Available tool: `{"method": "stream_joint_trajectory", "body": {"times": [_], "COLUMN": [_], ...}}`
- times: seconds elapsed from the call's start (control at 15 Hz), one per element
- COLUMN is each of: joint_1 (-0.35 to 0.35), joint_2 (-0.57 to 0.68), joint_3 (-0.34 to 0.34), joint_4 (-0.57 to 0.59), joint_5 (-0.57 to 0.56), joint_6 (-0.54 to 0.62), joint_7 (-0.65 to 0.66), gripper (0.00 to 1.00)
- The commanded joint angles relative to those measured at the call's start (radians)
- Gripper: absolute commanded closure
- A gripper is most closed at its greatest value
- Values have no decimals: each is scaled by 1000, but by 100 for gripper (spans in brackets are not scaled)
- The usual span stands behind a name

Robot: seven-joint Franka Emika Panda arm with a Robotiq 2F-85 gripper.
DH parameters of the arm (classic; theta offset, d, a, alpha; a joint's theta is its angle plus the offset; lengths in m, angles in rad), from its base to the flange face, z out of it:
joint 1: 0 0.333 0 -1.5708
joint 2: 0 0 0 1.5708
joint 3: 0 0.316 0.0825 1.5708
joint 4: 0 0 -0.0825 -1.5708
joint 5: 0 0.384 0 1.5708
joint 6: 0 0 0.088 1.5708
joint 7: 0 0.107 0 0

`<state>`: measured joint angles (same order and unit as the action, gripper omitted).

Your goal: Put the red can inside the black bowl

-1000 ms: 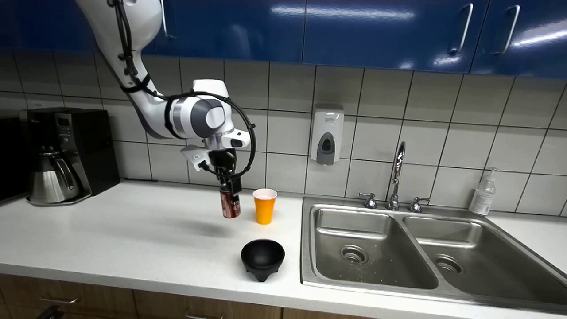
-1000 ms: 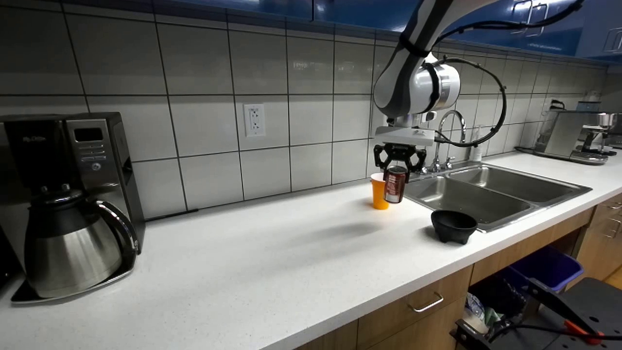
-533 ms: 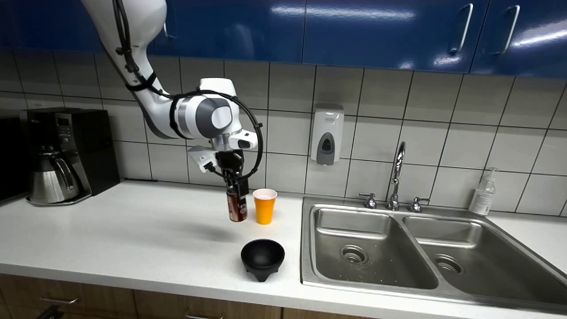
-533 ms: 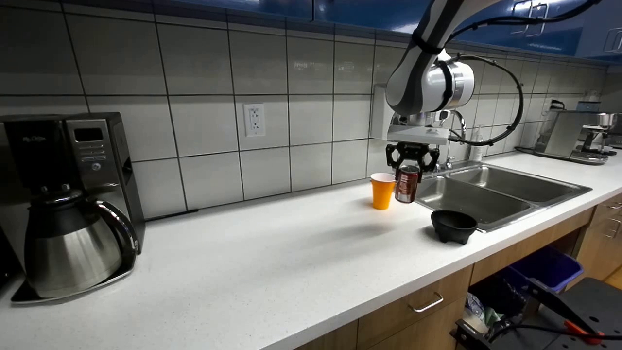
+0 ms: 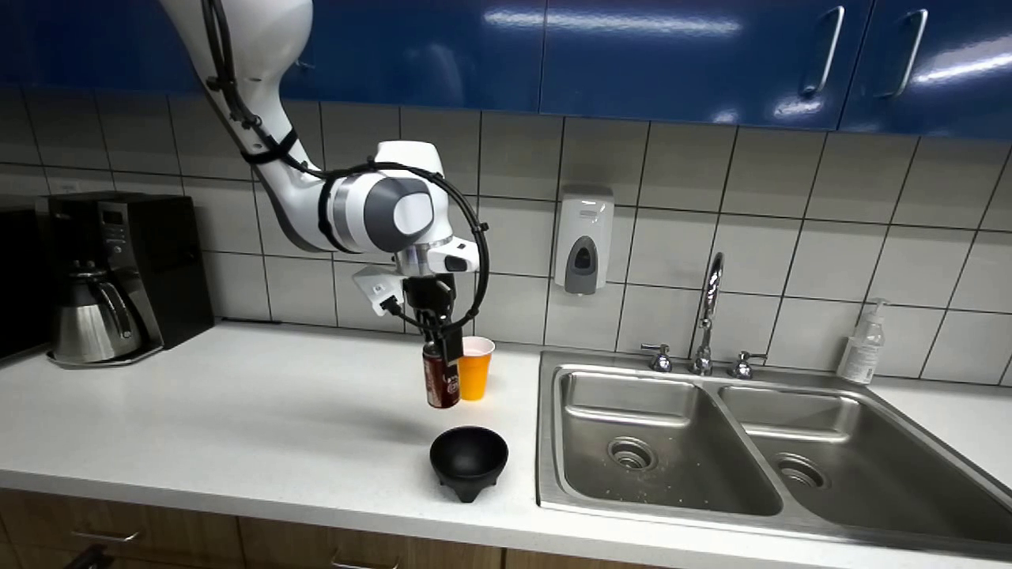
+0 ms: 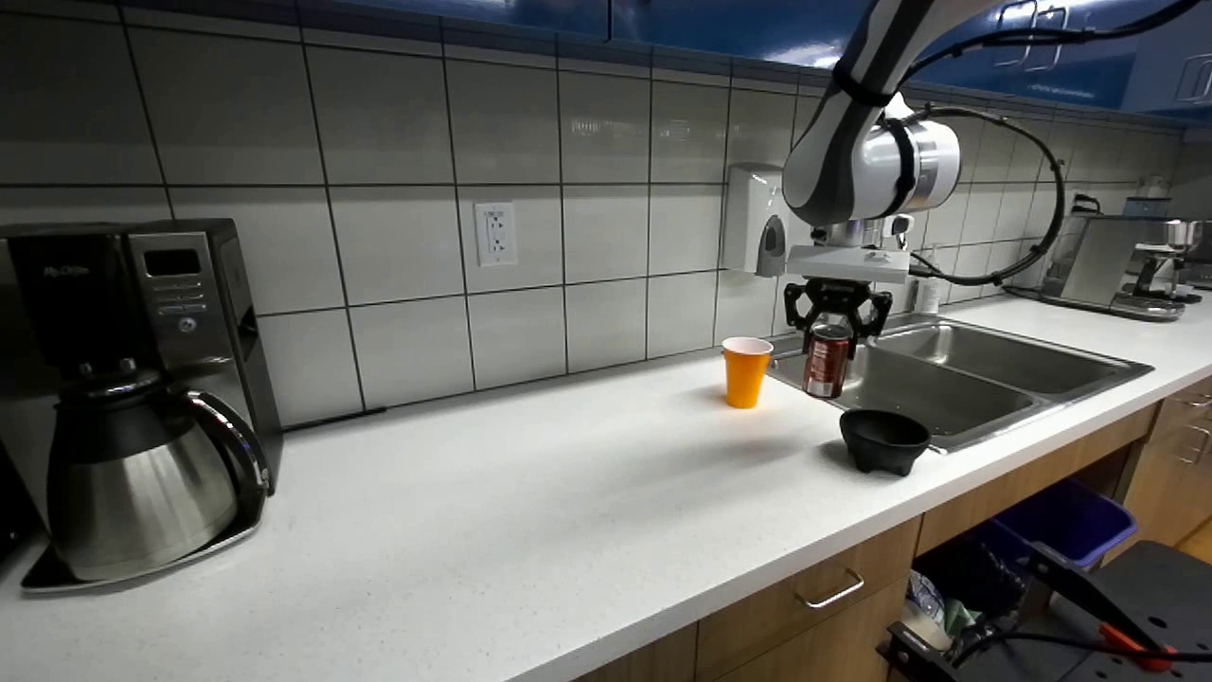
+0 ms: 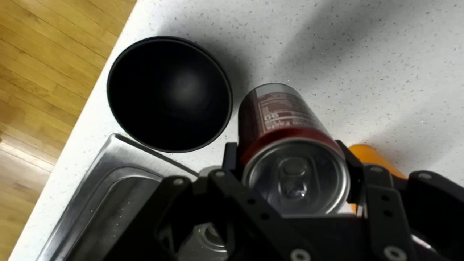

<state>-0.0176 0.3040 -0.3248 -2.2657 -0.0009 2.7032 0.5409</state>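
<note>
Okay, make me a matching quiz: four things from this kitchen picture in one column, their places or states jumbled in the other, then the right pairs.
1 red can
2 black bowl
3 orange cup
4 white-and-grey dispenser

A standing on stubby feet
B fixed to the tiled wall
C pale inside
D held in the gripper

Pairs: 1-D, 2-A, 3-C, 4-B

Both exterior views face the wall (image 5: 514, 233), the wrist view downward.
</note>
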Motion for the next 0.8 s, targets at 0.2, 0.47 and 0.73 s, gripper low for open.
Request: {"method": "stream_joint_trajectory", "body": {"times": [0.2, 0.47, 0.73], "joint_1": [-31, -46, -63], "joint_2": [-78, -87, -84], "joint_3": [-27, -41, -46], "joint_4": [-72, -99, -115], "joint_5": [-39, -48, -48], "joint_6": [11, 18, 20], "joint_7": [-19, -20, -22], "gripper": [62, 62, 62]}}
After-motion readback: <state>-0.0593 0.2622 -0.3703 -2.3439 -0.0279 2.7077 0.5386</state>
